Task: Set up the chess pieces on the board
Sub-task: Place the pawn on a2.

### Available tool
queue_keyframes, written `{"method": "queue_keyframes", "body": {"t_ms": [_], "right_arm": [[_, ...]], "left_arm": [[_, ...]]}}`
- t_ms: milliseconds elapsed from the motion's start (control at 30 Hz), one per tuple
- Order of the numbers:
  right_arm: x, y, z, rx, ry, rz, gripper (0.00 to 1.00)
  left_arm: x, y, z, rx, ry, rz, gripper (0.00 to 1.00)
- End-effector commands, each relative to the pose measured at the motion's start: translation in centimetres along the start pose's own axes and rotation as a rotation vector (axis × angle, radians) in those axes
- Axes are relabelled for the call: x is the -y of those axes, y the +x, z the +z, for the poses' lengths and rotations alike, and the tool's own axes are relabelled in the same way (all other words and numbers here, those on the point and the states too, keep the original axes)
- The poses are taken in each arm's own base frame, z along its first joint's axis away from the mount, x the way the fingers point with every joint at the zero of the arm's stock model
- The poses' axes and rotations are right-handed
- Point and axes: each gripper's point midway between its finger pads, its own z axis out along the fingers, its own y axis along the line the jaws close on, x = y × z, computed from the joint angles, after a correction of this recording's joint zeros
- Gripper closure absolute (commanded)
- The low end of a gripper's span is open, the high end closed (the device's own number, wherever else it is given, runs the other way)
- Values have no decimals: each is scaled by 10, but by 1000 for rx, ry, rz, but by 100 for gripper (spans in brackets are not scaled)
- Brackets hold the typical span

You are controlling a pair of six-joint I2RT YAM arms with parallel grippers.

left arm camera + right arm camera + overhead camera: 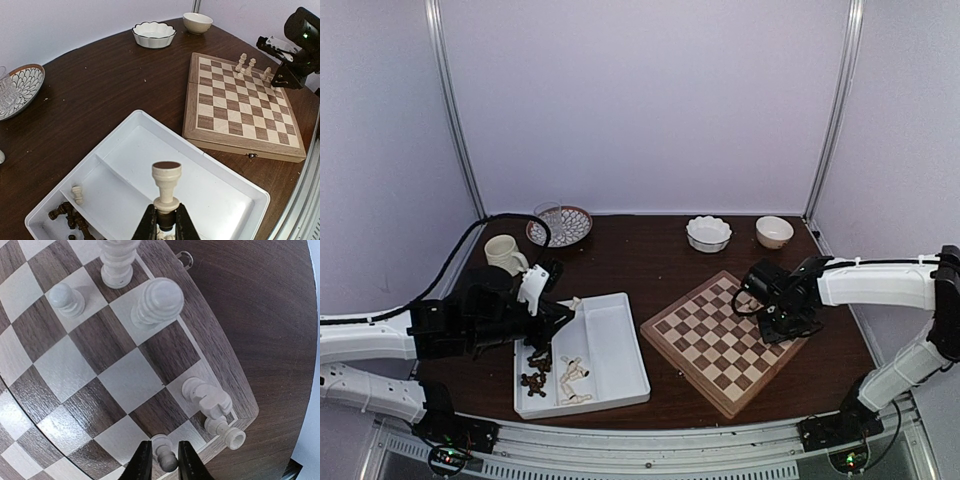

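Note:
The board [725,340] lies right of centre, also in the left wrist view [240,110]. My left gripper [166,210] is shut on a cream chess piece [166,182], held base-up above the white tray [215,175]. In the top view it [550,322] hangs over the tray's left part. My right gripper [164,443] is over the board's right corner [788,325]. Its jaws stand narrowly apart around a cream pawn [165,460] upright on the board [125,375]. Nearby stand a knight [207,397], a rook [227,432], a bishop [156,302] and another pawn [65,299].
The tray [620,350] holds several dark pieces [535,375] in its left compartment and cream pieces [572,378] in its middle one. Two white bowls [708,232] [774,231] stand at the back, with a patterned plate [560,225] and a mug [503,253] at back left.

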Motion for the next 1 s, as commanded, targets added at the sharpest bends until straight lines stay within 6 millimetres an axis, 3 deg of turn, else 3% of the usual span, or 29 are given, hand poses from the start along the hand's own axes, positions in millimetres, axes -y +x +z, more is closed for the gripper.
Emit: {"method": "queue_keyframes", "body": {"t_ms": [0,200,367,767,900,967], "right_arm": [[3,-6,1,16,19,7,81],[15,1,-2,-1,70,17,88],[27,7,-9,-1,98,37,89],[20,13,2,-37,86,16,87],[19,13,2,-38,83,15,82],[20,12,1,-36,86,18,73]], "left_arm": [[3,-5,-4,25,15,-11,96],[2,-4,-4,24,14,-12,96],[2,-4,-3,22,14,-12,96],[2,-3,-1,14,12,-11,96],[2,-3,-1,13,12,-11,96],[3,-3,-1,14,14,-11,96]]}}
